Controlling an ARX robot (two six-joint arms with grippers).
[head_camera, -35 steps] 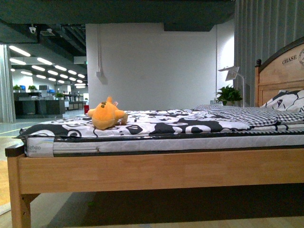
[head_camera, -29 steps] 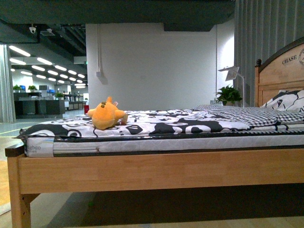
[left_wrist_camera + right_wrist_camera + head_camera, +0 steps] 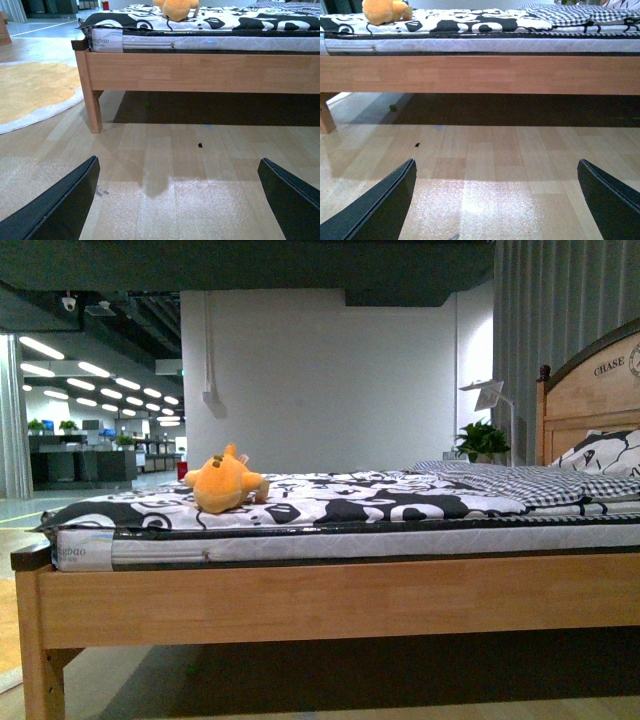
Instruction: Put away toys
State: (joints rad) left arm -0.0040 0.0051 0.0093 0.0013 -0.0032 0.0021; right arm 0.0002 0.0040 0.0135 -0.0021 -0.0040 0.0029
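Note:
An orange-yellow plush toy (image 3: 224, 484) lies on the black-and-white patterned bedspread, near the foot end of the bed. The same toy (image 3: 176, 8) shows at the far edge of the left wrist view, and the toy (image 3: 382, 11) sits at the far corner of the right wrist view. My left gripper (image 3: 177, 200) hangs open low over the wooden floor, well short of the bed. My right gripper (image 3: 495, 200) is open too, above the floor with nothing between its fingers. Neither arm shows in the front view.
The wooden bed frame (image 3: 330, 605) spans the front view, with a mattress (image 3: 300, 542) on top, a headboard (image 3: 590, 390) and pillows (image 3: 600, 455) at the right. A yellow round rug (image 3: 30, 90) lies on the floor beyond the bed leg (image 3: 92, 107). A potted plant (image 3: 482, 440) stands behind.

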